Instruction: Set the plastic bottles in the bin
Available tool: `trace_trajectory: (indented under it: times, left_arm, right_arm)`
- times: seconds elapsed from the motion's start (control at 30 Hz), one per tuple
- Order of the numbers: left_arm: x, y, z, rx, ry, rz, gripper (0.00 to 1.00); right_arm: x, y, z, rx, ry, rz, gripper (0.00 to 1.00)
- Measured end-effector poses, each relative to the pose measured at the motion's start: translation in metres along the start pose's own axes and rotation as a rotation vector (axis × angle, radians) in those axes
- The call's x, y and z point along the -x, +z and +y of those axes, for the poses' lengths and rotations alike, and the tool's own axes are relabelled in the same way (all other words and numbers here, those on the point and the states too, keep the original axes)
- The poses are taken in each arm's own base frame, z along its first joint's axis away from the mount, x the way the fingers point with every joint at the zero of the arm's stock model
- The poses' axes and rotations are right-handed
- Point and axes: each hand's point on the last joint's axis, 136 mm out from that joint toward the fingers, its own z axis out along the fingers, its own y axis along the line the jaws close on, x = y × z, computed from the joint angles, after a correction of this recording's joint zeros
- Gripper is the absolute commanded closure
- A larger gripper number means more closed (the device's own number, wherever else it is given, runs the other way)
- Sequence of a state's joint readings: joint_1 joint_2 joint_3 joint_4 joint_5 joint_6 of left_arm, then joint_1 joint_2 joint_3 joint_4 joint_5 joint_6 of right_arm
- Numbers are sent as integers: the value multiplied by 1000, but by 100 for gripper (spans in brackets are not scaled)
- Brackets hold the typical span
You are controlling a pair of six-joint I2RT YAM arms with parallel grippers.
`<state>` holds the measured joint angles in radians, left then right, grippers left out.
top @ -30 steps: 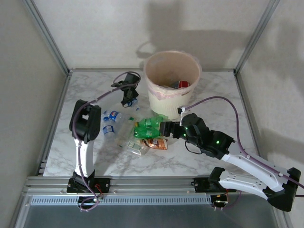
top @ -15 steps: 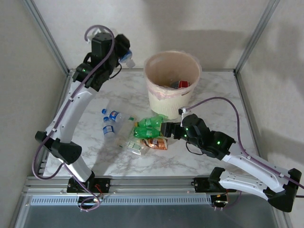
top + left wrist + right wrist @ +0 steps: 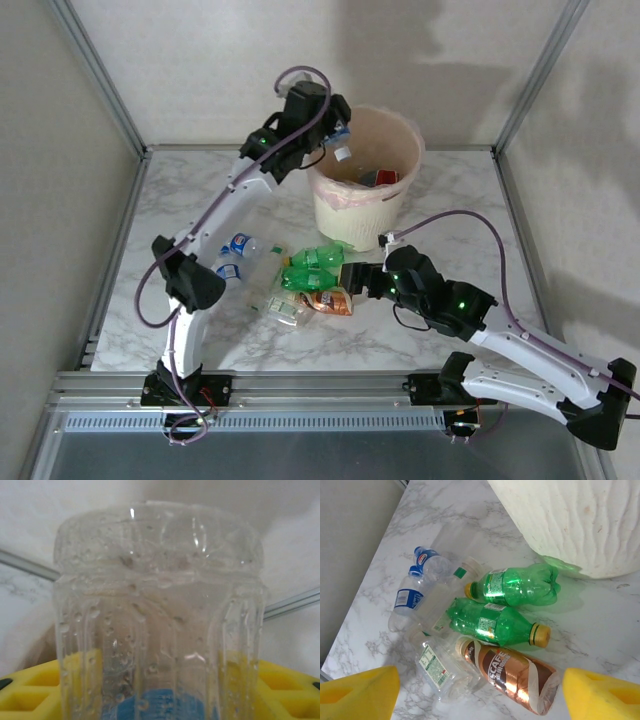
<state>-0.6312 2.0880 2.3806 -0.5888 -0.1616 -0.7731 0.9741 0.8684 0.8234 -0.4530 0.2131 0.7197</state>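
The left gripper is closed on a clear bottle, holding it raised at the left rim of the bin. Its yellow pads press the ribbed sides just above the blue label. The bottle looks empty apart from droplets clinging to the inside, so it should be very light, with thin walls that give under pressure and a smooth skin that could slip; the ribbed middle is probably the firmest place to hold. The bin is a round, tapered tub with a rippled pale wall and a thin pinkish liner folded over its rim. The right gripper hangs open over the rest of the pile on the marble-patterned desk, its foam tips spread wide with nothing between them. Below it lie two dented green bottles with yellow caps, a crumpled coffee-labelled bottle in glossy brown wrap, and several crushed clear bottles with blue caps. All seem light and springy, best taken across the body rather than at the narrow neck.
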Motion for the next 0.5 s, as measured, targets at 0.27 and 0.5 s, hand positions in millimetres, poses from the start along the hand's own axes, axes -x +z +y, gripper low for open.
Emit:
trace_trajectory:
  times: [0.27,0.5]
  left_arm:
    - [-18,10,5,19,37,38,27]
    - [-18,6,2,24,64,28,21]
  right_arm:
    - [1,-4,0,8,9,-8,15]
    - [1,-4,0,8,9,-9,15]
